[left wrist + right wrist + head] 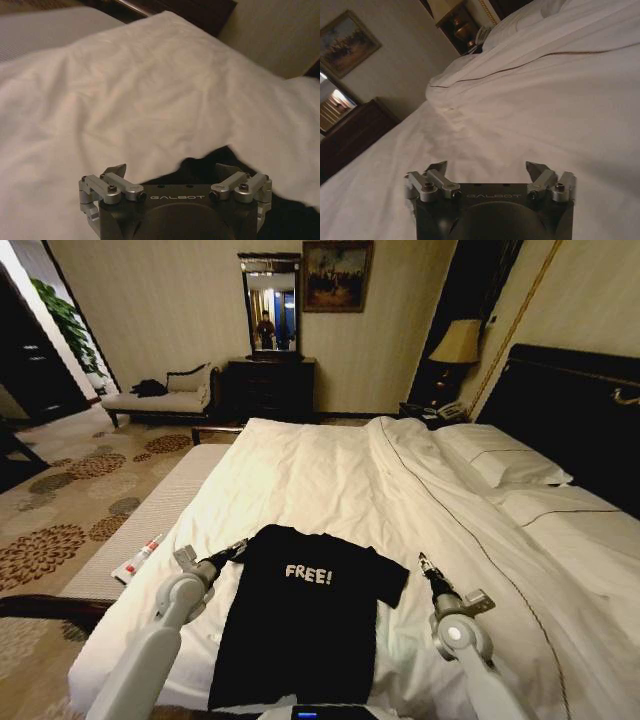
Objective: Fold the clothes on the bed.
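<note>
T-shirt (305, 625): black, "FREE!" print up, flat on near end of bed (330, 475), 1 item
Left gripper (240, 545): fingers apart, at shirt's left sleeve, over white duvet (125, 100)
Right gripper (423, 560): fingers apart, just beside right sleeve, holding nothing

Dim warm room; lamp (458, 342) glows (wrist views murky, soft).

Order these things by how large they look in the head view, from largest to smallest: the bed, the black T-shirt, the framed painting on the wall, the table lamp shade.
1. bed
2. black T-shirt
3. framed painting
4. lamp shade

The painting and the lamp stand much farther from the camera, so their look gives no true size.
</note>
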